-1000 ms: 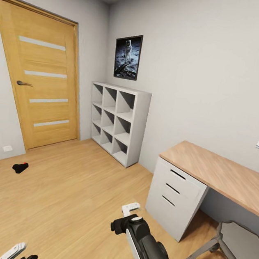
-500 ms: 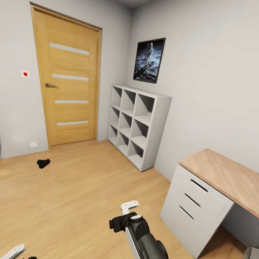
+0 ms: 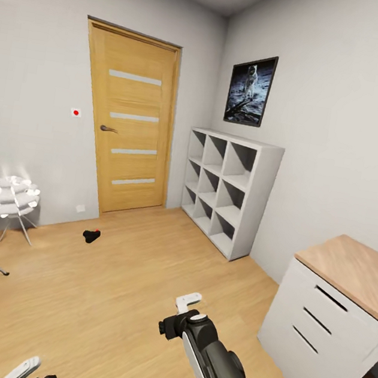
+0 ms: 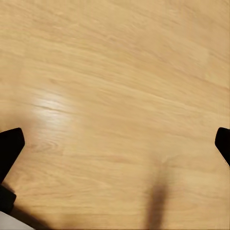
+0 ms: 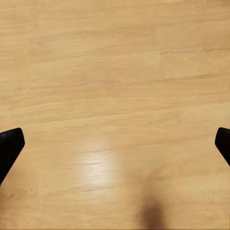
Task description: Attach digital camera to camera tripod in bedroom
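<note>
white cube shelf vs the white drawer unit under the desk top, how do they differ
The cube shelf has open compartments in a grid, while the drawer unit has a closed front of stacked drawers with dark slot handles. The cube shelf is white on top; the drawer unit carries a wooden desk top. The cube shelf stands nearer the door, the drawer unit nearer the camera. Both are white, stand on the wooden floor and line the same wall.

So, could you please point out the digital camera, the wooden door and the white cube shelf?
digital camera (image 3: pixel 91 235), head view, on its black body, lying on the floor.
wooden door (image 3: pixel 131 132), head view, on the middle of its panel.
white cube shelf (image 3: pixel 263 200), head view, on its side wall.
</note>
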Robot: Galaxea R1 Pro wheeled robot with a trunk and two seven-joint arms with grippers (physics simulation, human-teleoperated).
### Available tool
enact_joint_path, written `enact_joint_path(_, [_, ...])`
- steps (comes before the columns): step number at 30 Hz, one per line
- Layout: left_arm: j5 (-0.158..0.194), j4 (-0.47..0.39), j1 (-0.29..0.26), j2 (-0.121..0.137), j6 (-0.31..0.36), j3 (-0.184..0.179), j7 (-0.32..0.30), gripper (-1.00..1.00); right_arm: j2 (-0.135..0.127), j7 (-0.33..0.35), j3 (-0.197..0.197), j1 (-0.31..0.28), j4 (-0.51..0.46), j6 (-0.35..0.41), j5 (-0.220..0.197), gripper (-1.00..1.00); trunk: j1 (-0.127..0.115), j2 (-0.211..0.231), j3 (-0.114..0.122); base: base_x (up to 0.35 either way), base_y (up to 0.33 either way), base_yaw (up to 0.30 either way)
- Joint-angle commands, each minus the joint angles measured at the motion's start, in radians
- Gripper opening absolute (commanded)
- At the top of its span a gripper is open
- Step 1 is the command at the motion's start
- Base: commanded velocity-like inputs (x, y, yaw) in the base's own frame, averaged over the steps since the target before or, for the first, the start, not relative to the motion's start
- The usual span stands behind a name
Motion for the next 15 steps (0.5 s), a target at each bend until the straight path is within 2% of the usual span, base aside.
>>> enact_joint_path(1, [0.01, -0.002, 0.0, -0.001, 0.005, 0.001, 0.008, 1.0, 0.0, -0.007, 0.002, -0.001, -0.001, 0.004, -0.008, 1.0, 0.001, -0.001, -0.001, 0.288, 0.0, 0.288])
enact_joint_path(8, [0.01, -0.002, 0.0, 0.0, 0.004, 0.0, 0.008, 1.0, 0.0, -0.007, 0.002, 0.0, -0.001, 0.004, -0.008, 1.0, 0.001, -0.001, -0.001, 0.307, 0.005, 0.288])
enact_joint_path(15, [0.01, -0.001, 0.0, 0.001, 0.004, 0.0, 0.008, 1.0, 0.0, -0.006, 0.002, 0.0, -0.002, 0.004, -0.008, 1.0, 0.001, -0.001, -0.001, 0.323, 0.086, 0.271])
